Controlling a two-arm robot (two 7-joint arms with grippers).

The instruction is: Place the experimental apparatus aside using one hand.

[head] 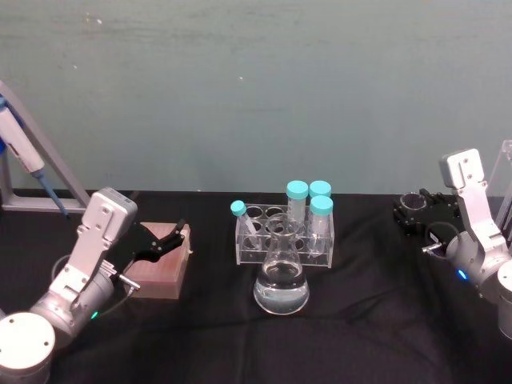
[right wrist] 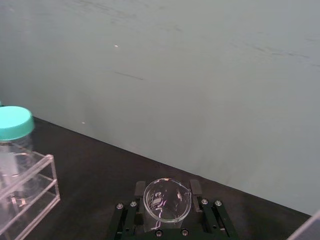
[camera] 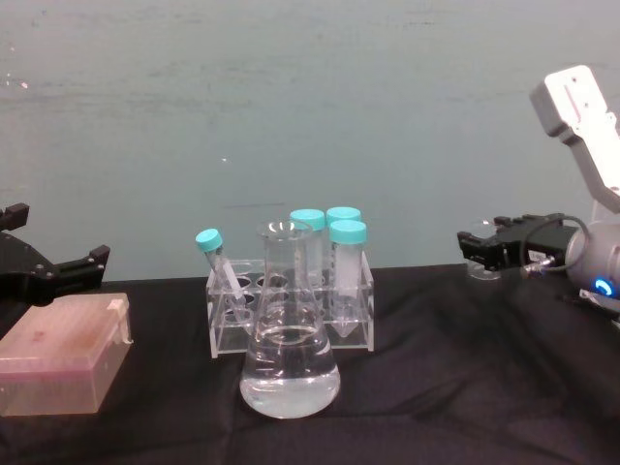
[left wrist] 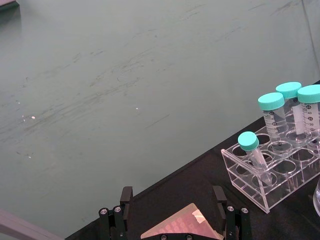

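A conical glass flask (head: 282,284) holding clear liquid stands mid-table, also in the chest view (camera: 289,358). At the back right my right gripper (head: 410,210) is shut on a small glass beaker (head: 414,200); the right wrist view shows the beaker (right wrist: 166,200) clamped between the two fingers (right wrist: 140,189). Seen from the chest, the right gripper (camera: 475,242) sits low by the table's far edge. A clear acrylic frame (head: 506,184) rises at the right edge, just behind that arm. My left gripper (head: 176,238) is open above a pink box (head: 164,268).
Just behind the flask stands a clear tube rack (head: 284,236) with teal-capped tubes (head: 298,190), one of them leaning. A blue-and-white pipette (head: 20,148) leans on a grey stand at the far left. The table is covered in black cloth, and a green wall runs behind it.
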